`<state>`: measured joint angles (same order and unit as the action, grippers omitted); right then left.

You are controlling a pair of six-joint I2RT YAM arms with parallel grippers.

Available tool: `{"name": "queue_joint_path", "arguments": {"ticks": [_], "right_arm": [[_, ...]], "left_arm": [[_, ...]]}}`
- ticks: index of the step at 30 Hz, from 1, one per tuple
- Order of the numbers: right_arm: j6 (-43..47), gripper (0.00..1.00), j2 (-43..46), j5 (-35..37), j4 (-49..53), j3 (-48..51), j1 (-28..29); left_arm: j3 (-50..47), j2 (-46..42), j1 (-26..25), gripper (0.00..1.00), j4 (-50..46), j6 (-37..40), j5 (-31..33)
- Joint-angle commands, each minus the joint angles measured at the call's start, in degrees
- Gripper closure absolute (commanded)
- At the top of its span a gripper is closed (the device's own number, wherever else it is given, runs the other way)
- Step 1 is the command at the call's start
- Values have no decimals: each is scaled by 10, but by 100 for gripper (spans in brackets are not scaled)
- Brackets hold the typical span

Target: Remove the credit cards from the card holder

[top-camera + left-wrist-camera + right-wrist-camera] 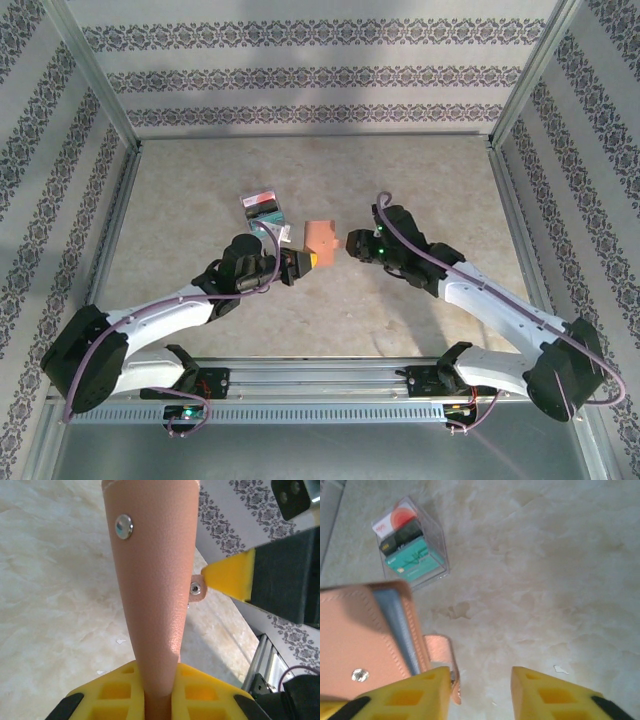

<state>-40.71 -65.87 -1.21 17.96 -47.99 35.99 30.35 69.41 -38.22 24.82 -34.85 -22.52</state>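
Clamping card holder with left gripper; opening right gripper, empty, just beside it. Judging early: no card seen drawn out, pulling cards left to do.

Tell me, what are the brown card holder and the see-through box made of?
The card holder looks like leather or fake leather: tan, matte, with a fine pebbly grain, stitched edges and a shiny metal snap. The box seems clear hard plastic: glossy walls, and you can see the cards through them.
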Motion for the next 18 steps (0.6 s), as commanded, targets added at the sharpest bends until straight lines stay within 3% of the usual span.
{"name": "queue_joint_path", "arguments": {"ticks": [1,5,7,10,14,18], "right_arm": [[18,53,29,-55,-28,24,-24],[18,41,49,-127,-89,50,-51],[12,30,63,-198,-176,82,-63],[9,22,63,-249,-240,99,-63],[8,17,51,-287,-287,106,-58],[11,20,30,-296,-295,100,-49]], "left_arm": [[10,-23,11,100,-12,27,-32],[13,-32,18,100,-14,28,-49],[10,-37,27,100,2,20,-71],[11,-41,36,100,5,15,-81],[13,-43,44,100,14,6,-93],[10,-41,52,100,41,-8,-122]]}}
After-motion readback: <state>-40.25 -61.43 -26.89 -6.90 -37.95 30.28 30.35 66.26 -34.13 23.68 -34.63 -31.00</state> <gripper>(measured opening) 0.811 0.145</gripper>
